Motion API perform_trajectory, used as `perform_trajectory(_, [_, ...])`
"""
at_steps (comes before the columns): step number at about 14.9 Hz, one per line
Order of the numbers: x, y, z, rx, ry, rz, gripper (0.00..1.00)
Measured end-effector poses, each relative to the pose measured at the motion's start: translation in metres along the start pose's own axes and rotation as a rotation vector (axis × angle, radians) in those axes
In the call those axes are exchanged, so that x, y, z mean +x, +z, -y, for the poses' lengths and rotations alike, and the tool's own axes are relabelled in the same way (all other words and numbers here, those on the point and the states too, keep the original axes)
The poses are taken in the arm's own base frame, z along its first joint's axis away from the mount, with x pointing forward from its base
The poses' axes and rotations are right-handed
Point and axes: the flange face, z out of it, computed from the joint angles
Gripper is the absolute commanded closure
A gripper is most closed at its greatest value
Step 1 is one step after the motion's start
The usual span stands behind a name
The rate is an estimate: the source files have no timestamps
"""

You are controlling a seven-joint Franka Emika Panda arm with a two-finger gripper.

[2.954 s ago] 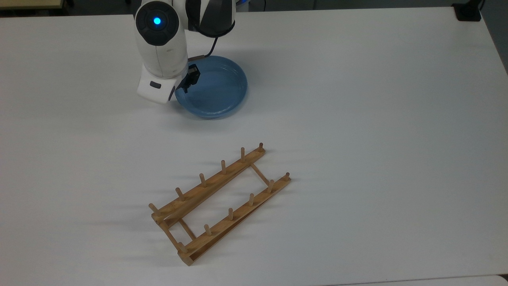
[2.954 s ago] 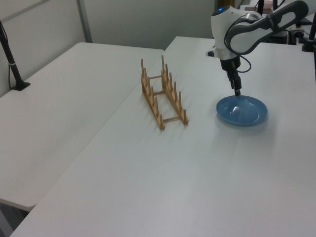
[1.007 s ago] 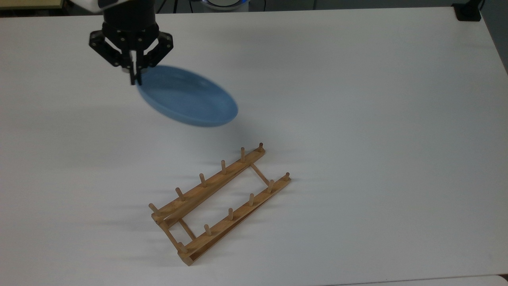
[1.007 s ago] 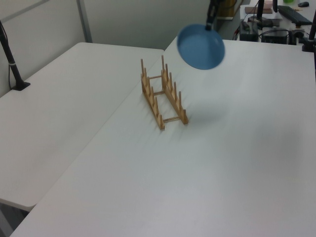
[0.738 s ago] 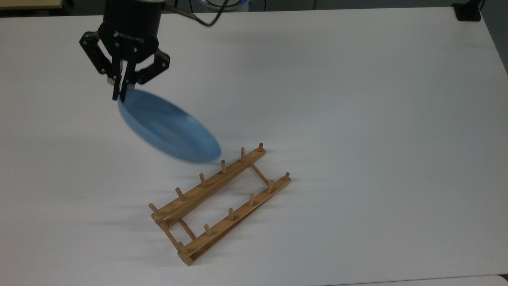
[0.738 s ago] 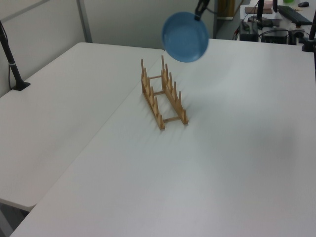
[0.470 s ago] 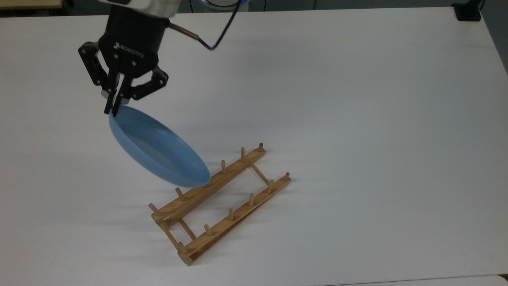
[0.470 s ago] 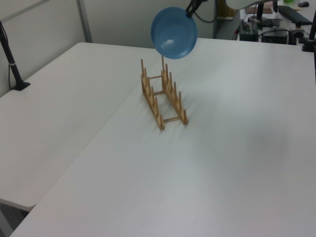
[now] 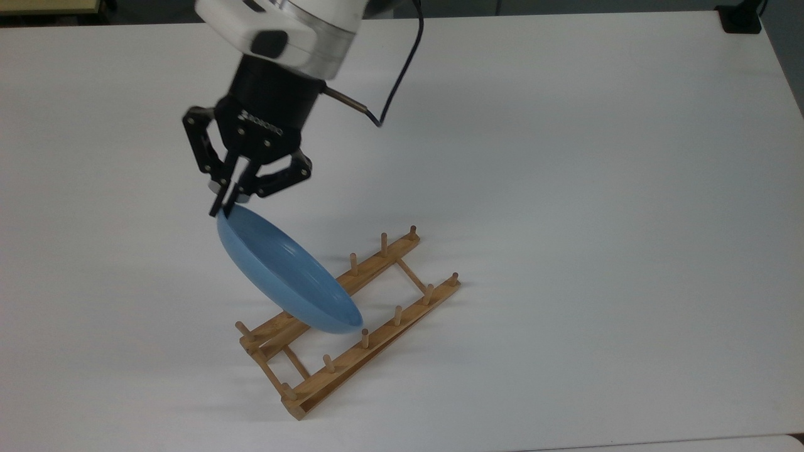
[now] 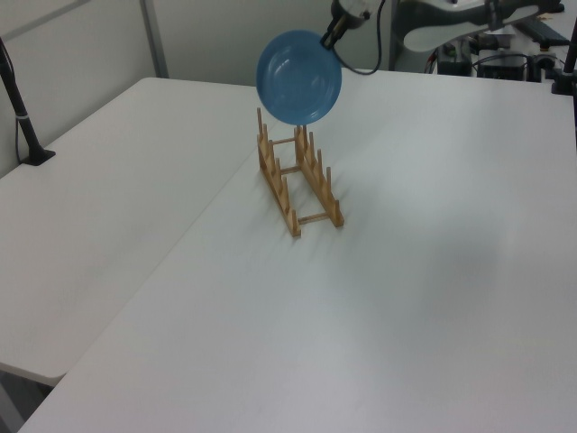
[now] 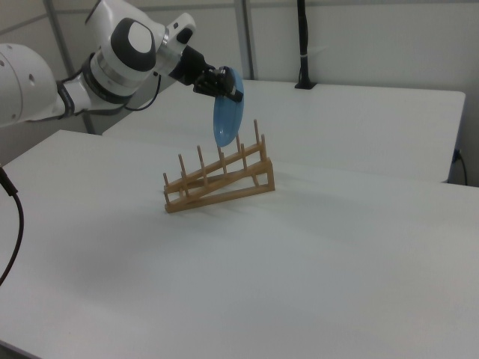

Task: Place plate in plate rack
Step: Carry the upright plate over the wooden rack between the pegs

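Jaws of the gripper [image 9: 225, 209] are closed narrowly on the rim of the plate [image 9: 286, 274], which is held in the air on edge, well clear of the worktop [image 9: 565, 157]. In the top view the grip is seen at the plate's upper-left edge, and the plate slants from there down to the top view's lower right, its low end lying over the rack [image 9: 352, 317] between the two rails, about midway along them. In the left view the plate [image 10: 298, 78] is seen nearly face-on as a round blue disc, hung above the far end of the rack [image 10: 298, 181], with its lower edge near the tips of the far pegs; whether it touches them cannot be told. In the right view the plate [image 11: 227, 118] is shown almost edge-on and close to upright, with the gripper [image 11: 234, 93] clamped on its top edge and its bottom edge down among the taller pegs of the rack [image 11: 219, 180]. The rack is set flat on the white worktop, diagonal in the top view, with six upright pegs on each rail and thin crossbars joining the rails. The black gripper is carried by a white arm [image 9: 286, 25] that comes in from the top view's upper edge, and a dark cable [image 9: 392, 81] is looped from the wrist. A black post [image 10: 22, 122] is stood on a second white worktop at the left view's left.
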Motion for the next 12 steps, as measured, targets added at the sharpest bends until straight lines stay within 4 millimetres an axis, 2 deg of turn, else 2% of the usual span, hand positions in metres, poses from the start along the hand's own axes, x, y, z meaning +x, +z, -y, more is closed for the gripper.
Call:
perform_trajectory(5, [-0.003,0.015,0.017,-0.036,-0.003,-0.057,1.00])
perform_trajectory(12, [-0.004,0.019,0.019,-0.084,-0.056,-0.093,1.00])
